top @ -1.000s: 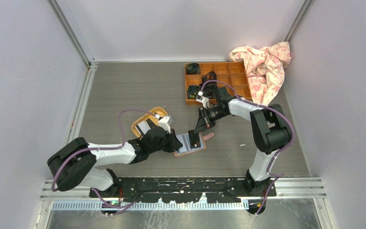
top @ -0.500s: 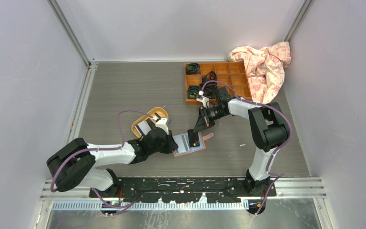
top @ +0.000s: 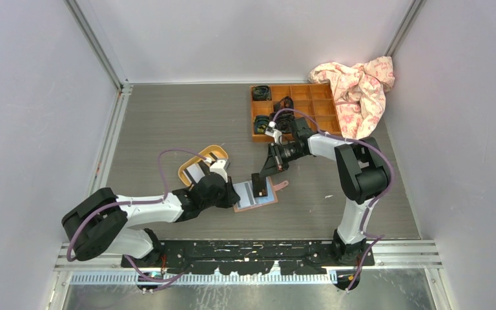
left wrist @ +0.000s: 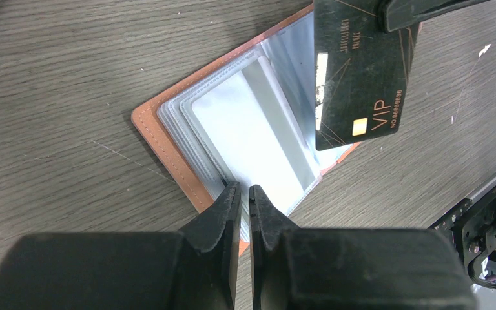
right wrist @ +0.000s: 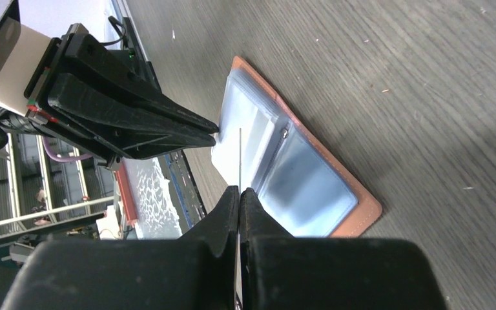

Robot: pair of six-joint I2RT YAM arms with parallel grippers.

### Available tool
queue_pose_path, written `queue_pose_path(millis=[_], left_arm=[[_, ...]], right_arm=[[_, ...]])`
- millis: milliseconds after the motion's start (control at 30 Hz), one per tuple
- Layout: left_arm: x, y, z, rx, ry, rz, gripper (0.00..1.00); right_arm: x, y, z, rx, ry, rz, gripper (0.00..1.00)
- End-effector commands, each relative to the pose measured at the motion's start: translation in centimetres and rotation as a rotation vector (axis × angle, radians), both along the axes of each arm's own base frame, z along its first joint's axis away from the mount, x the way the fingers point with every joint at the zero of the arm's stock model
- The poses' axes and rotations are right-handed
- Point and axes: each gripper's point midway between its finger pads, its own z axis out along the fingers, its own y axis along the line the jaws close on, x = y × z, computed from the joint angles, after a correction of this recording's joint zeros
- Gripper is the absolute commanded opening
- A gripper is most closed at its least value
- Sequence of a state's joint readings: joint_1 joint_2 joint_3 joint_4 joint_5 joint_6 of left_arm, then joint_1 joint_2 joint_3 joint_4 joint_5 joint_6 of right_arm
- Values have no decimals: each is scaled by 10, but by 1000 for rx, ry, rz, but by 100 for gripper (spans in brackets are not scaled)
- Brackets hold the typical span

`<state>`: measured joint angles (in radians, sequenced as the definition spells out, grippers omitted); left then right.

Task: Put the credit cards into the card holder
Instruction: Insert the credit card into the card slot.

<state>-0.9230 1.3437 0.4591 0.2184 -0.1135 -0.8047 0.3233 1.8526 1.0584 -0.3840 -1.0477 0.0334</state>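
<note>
Between the jaws of your left gripper (left wrist: 245,194), drawn in over the last second from a wider set to a thin slit, sits the near edge of the card holder (left wrist: 168,161) and its clear sleeves (left wrist: 252,129). They look nipped, so a pocket is steadied for loading. Just beyond those tips your right gripper (right wrist: 239,194), pressed tight on the black card (left wrist: 358,71), has edged closer and holds it edge-down over the open pages.

Open at four o'clock
We see the salmon-pink leather card holder (top: 268,197) hemmed: left gripper (top: 234,193) at nine o'clock, black plastic card (top: 259,187) in right gripper (top: 261,177) at twelve.
</note>
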Motion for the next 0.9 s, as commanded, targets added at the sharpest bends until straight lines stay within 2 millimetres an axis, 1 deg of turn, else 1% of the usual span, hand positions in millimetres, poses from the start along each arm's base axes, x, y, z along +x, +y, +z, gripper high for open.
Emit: queue_pose_path(millis=[0,167,433,600,867], left_arm=[[3,2,4,19,-16,9,11],[3,2,6,17,-18,5,11],[2,1,6,14,-17,-2,11],[2,0,6,10,-15,-4,11],[1,-3,6,6,-11,-13,11]], right_arm=[[6,5,2,38,8,-11,1],[9,4,-5,12,9,-27,1],[8,3,-9,0,14,-29,1],[4,7,-10,5,20,-13,1],[-2,11,-16,5,50,5,1]])
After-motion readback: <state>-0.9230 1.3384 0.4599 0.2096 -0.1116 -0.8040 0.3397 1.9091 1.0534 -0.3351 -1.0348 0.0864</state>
